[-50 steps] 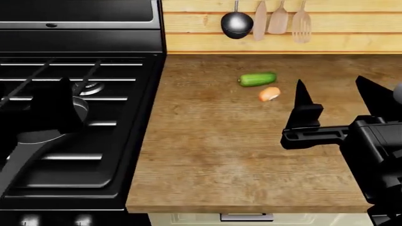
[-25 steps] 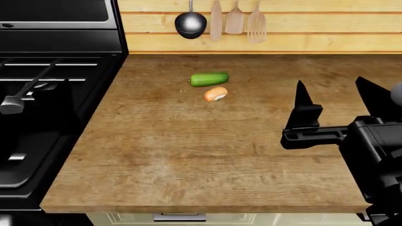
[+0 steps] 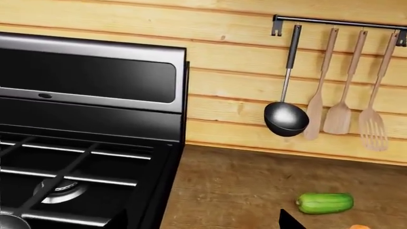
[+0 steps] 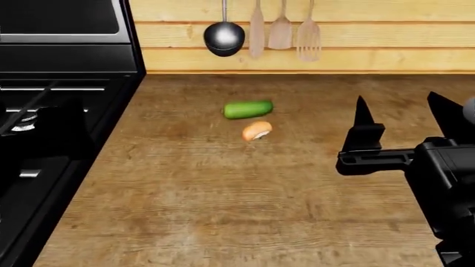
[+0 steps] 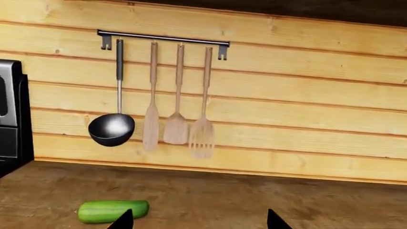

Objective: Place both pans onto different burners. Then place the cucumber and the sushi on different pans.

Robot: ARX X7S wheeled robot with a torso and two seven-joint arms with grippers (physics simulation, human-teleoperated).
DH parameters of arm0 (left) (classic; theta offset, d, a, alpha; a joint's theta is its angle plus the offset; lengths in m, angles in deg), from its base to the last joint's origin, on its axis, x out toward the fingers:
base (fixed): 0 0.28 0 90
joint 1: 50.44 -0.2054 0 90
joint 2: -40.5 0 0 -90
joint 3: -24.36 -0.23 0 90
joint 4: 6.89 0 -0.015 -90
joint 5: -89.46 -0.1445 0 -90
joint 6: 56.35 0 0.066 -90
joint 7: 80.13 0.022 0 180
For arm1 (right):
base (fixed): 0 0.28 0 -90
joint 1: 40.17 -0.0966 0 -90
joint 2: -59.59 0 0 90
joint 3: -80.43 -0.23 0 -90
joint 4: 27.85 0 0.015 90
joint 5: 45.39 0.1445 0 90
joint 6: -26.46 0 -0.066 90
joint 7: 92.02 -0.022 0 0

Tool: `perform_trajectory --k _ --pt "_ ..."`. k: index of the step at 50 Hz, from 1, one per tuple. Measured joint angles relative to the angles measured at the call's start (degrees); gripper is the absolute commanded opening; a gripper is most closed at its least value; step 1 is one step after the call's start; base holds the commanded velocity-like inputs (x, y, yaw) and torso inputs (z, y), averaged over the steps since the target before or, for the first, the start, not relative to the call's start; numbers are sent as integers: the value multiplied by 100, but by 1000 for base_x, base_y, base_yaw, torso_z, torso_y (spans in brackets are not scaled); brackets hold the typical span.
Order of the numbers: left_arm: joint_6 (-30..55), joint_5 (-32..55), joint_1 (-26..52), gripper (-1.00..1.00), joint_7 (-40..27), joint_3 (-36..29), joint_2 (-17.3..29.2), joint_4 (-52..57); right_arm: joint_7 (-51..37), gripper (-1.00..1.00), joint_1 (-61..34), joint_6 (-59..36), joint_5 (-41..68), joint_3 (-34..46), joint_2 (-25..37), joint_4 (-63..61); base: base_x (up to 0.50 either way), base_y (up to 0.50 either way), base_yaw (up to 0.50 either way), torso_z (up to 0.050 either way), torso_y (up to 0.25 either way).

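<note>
A home kitchen: black stove (image 4: pixel 44 144), wooden countertop (image 4: pixel 222 200) (plank-walled), ladle (image 4: pixel 223 36) hanging.

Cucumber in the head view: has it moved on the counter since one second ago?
No. The cucumber still lies in front of the hanging ladle, close beside the sushi, as before. Only the head view itself has shifted.

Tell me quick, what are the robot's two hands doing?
Left gripper: open, two dark fingertips spread apart, holding nothing.
Right gripper: open, black fingers spread, holding nothing.
</note>
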Motion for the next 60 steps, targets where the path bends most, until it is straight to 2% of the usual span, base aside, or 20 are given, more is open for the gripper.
perform_trajectory --k 11,25,34,43,53,60 --pt "28 -3 82 100 -20 -65 -36 -27 -69 100 -71 -22 61 60 9 46 477 0 0 0 1" --pt "129 -3 347 100 -49 -290 -175 -104 171 100 -1158 -532 333 799 -396 989 0 0 0 0 1" --pt "188 -40 476 100 -45 -431 -290 -148 1139 100 -2167 -995 -394 1591 -1055 2222 0 0 0 0 0" --pt "217 -62 542 100 -39 -505 -350 -200 2263 100 -2808 -1055 -1418 2386 -1787 3587 0 0 0 0 0" --pt "205 -74 524 100 -6 -509 -374 -222 3123 100 -3105 -818 -2304 3051 -2507 4861 0 0 0 0 0" --pt "193 -100 481 100 24 -497 -382 -228 3365 100 -3041 -736 -2570 3342 -2830 5271 0 0 0 0 0"
